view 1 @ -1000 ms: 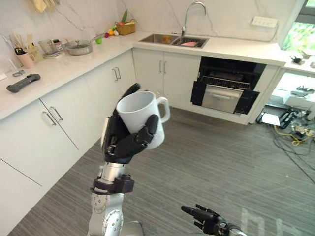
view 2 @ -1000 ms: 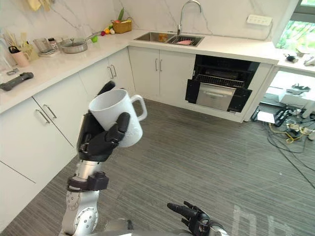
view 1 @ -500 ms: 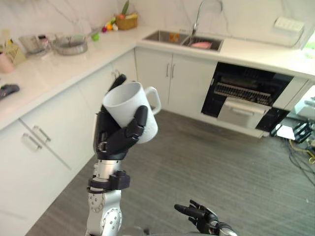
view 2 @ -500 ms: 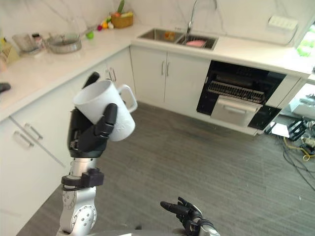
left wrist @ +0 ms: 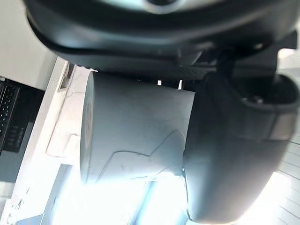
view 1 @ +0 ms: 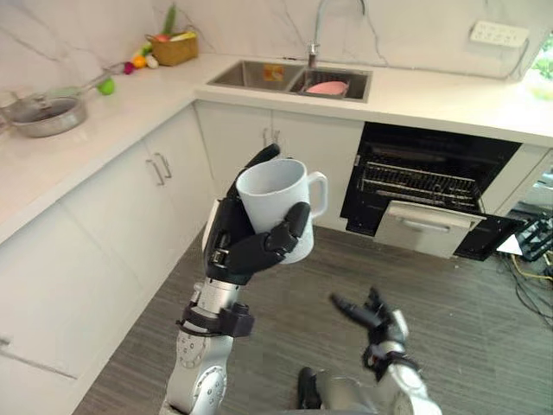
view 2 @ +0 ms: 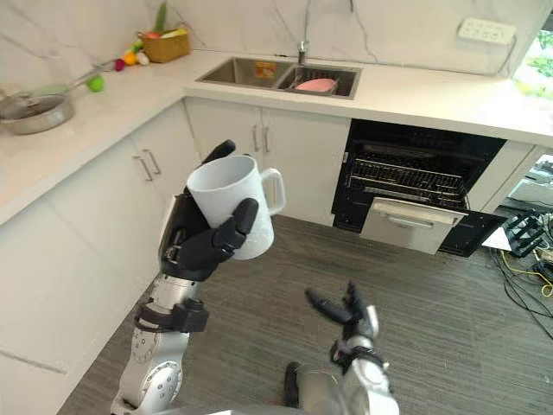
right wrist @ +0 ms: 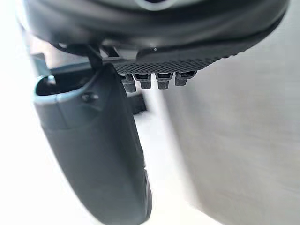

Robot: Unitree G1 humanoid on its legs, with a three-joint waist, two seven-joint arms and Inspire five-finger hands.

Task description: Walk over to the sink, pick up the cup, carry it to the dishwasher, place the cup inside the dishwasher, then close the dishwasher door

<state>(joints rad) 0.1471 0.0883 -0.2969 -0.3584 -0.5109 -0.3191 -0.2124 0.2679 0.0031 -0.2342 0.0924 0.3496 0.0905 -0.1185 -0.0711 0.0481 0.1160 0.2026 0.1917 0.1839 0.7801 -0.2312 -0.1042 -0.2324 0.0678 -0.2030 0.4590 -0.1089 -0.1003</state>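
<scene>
Cup: the white cup sits upright in the left hand, raised at chest height, mouth up, with its handle turned away from the palm and left free.
Grip: the fingers curl round the cup's wall and clamp it. I'd say the handle-out hold keeps the base clear for setting down on a rack.
Sink: the sink lies well beyond the fingers, on the counter.
Right hand: the right hand hangs low, below the cup on its handle side, with fingers loosely spread and nothing in them. It is probably kept free for the door.
Dishwasher: the dishwasher stands on the cup's handle side, well apart from both hands. Its door hangs open and the rack is showing, so I judge this as mid-carry, with placing not yet done.
Head views: these show the route, the handle and the open door.
Left wrist view: from up close, the cup's wall lies flush against the thumb.
Right wrist view: the thumb stands clear over bare floor.
</scene>
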